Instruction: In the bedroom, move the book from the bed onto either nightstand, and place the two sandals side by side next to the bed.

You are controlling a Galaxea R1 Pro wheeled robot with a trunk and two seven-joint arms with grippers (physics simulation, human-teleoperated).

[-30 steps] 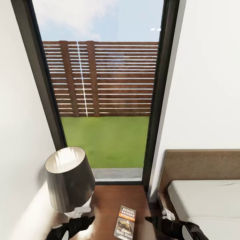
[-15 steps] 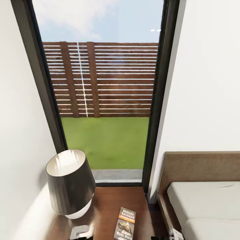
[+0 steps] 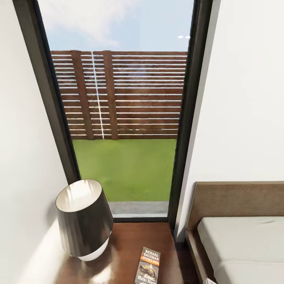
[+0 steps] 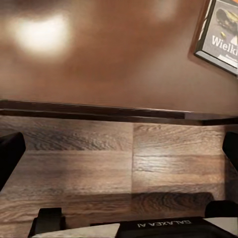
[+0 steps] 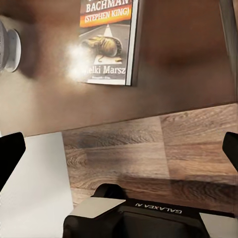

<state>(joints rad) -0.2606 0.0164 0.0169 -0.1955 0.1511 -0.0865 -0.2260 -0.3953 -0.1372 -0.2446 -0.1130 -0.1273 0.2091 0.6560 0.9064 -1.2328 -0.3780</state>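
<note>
Book [image 3: 148, 271] lies flat on the glossy top of the dark reddish-brown nightstand [image 3: 126, 248], near its front edge and cut off by the lower border of the head view; its cover faces up with the white "RICHARD BACHMAN" lettering and orange band readable. Both arms are drawn back in front of the nightstand with their wrist cameras looking over its front edge onto the top. The left gripper [image 4: 119, 148] has its dark fingertips [image 4: 10, 153] at opposite borders of its wrist view, spread wide with nothing between them but the wood-plank floor [image 4: 148, 168]. The right gripper [image 5: 119, 153] is likewise spread wide and holds nothing, the book just beyond it on the tabletop. Beside the book stands a lamp with a dark shade [image 3: 83, 219]. To the right is the bed [image 3: 244, 244], pale mattress against a brown headboard. Behind the nightstand rises the tall dark-framed window [image 3: 189, 118], with grass and a slatted fence outside.
</note>
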